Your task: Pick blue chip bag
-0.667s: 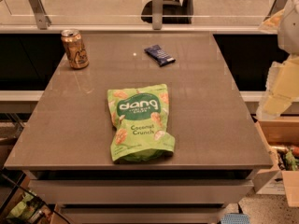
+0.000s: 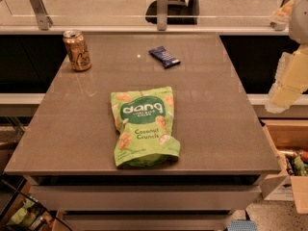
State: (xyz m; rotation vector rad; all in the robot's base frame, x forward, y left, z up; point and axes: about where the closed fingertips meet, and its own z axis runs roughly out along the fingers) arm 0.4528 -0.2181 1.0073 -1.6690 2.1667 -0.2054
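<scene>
Now | blue chip bag (image 2: 164,57): flat navy rectangle | end effector (image 2: 288,83): pale, right edge, state unclear

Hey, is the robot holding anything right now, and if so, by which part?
Nothing seems held. The blue chip bag lies flat on the table, far side, untouched. The gripper hangs beyond the table's right edge, well apart from it.

We see the gripper (image 2: 288,83) off the table's (image 2: 216,124) right edge, upper right of frame. Open tabletop runs from there to the blue chip bag (image 2: 164,57). The green Dang bag (image 2: 144,126) at centre and the gold can (image 2: 77,50) at upper left are both well apart from that path.
</scene>
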